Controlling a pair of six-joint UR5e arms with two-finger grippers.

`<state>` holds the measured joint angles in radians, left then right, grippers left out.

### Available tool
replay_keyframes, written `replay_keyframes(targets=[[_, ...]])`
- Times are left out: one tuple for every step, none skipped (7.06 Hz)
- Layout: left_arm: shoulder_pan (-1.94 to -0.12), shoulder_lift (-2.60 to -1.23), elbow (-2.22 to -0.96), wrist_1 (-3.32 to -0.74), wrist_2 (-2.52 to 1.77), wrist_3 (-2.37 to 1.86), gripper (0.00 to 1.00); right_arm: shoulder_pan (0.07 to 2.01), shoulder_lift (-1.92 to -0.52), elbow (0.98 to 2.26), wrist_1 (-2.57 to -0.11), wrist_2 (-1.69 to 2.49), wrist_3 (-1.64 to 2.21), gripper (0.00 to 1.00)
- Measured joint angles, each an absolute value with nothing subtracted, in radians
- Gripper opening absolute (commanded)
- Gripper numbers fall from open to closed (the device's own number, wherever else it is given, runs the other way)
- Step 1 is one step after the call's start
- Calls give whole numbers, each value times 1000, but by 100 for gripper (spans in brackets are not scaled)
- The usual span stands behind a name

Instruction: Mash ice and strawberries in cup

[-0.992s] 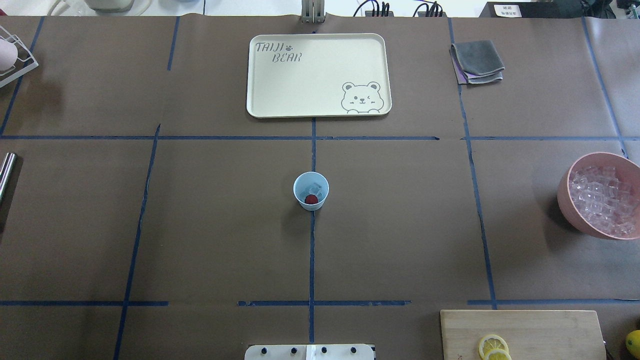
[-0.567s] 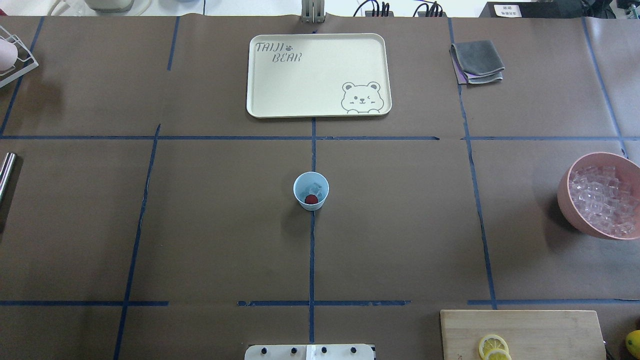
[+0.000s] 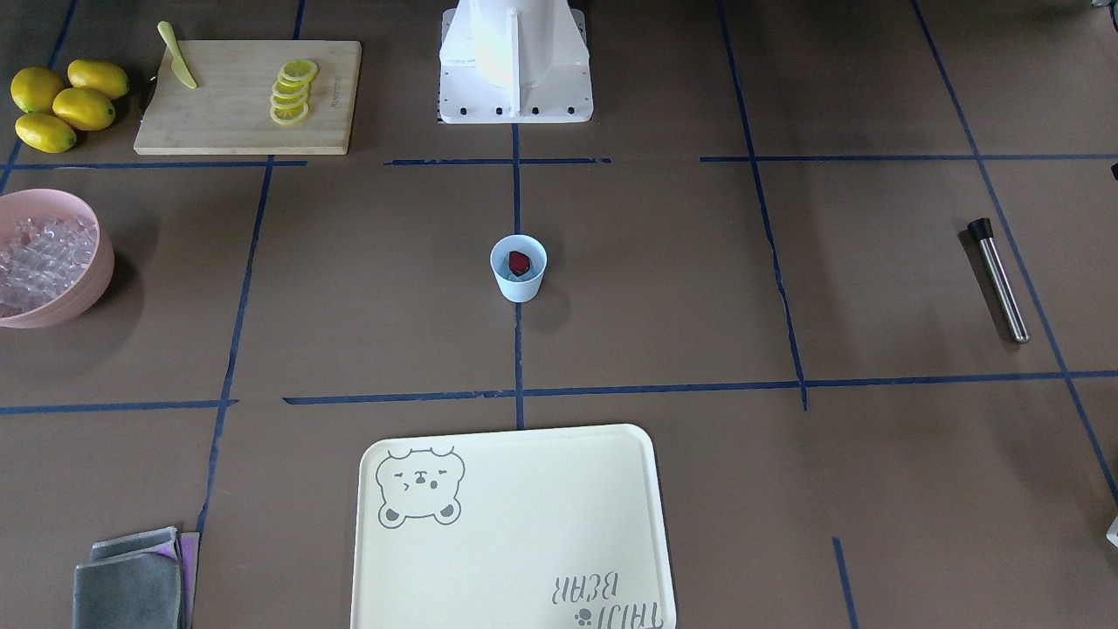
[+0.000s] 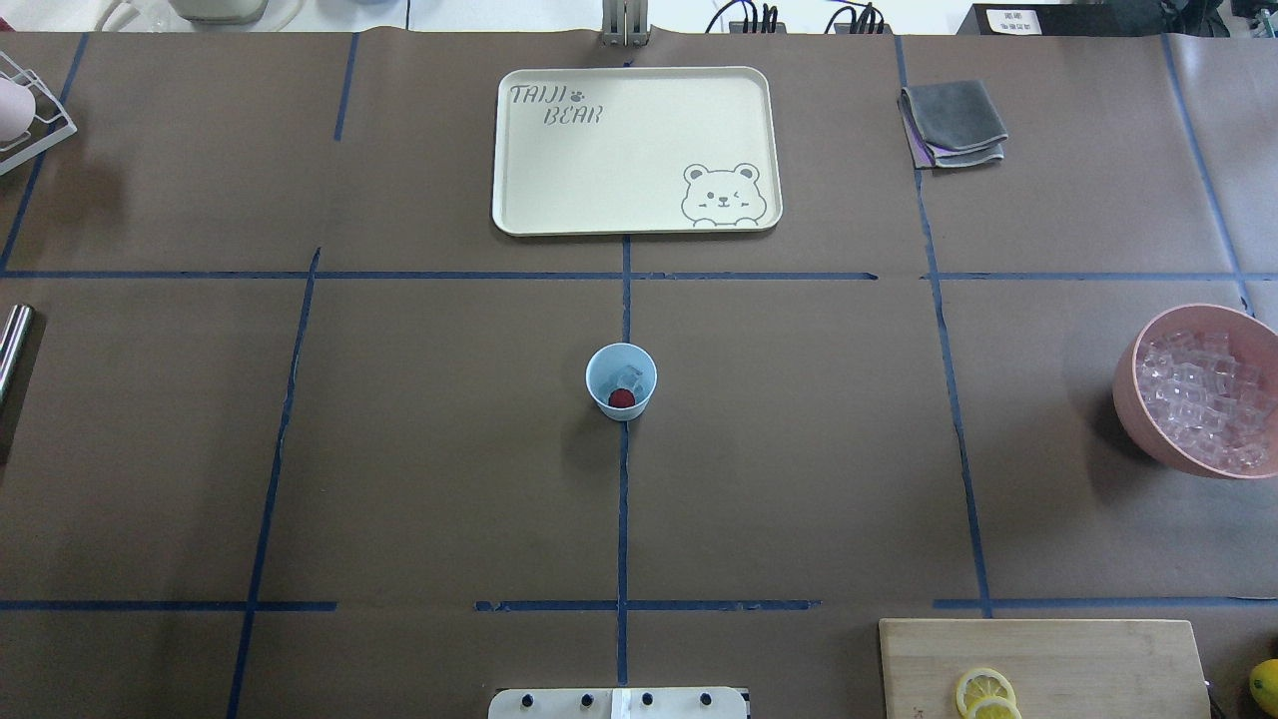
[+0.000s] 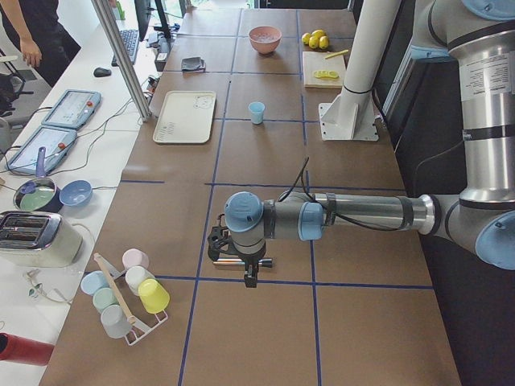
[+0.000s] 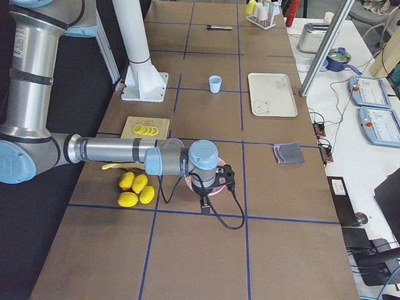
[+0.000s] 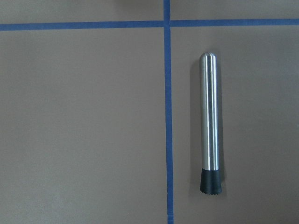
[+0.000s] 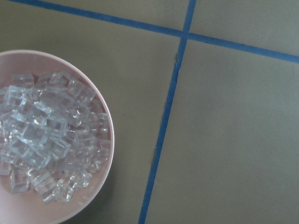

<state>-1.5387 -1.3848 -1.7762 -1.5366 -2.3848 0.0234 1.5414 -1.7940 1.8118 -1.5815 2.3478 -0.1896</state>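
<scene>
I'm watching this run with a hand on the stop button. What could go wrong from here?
The muddler is a smooth, round steel rod lying flat on the table, so it may roll or slip when pinched. The cup stands unheld mid-table, so pressing on the strawberry and ice could tip or slide it.

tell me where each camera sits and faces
Front-facing: across the table, down on the cup; robot's base shows.
Overhead: above the table, looking down; only the robot's base.
Exterior left: table's end, along it; left arm near.
Exterior right: opposite end; right arm near.
Left wrist: down on the muddler; no body.
Right wrist: down on the pink bowl; no body.
All exterior views share the cup.
</scene>
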Motion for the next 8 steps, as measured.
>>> replay_keyframes(targets=[[-1539,-1385,-1781,-1538,-2385,23,100,1556,-1791,1821,-1651,2347,-260,100],[-1539,-1386,-1781,-1539,-2385,23,100,1575,-1792,1837,-1718,2341,-330,100],[-1539,-1386,-1783,-1539,-2385,23,100,1590,-1795,1849,-1749,2337,-365,100],[-1539,-1386,-1785,-1539,-2384,23,100,1598,-1795,1853,-1759,2334,-378,100],[-1539,-1386,-1787,-1538,-2384,23,100,1601,-1795,1851,-1760,2333,-382,100],[-1539,-1387,-1789,-1539,-2385,23,100,1603,-1793,1850,-1759,2332,-383,100],[-1539,-1389,-1790,-1542,-2385,24,100,1605,-1793,1850,-1757,2333,-381,100],[-1539,-1391,-1789,-1545,-2385,23,100,1605,-1792,1848,-1756,2333,-379,100]])
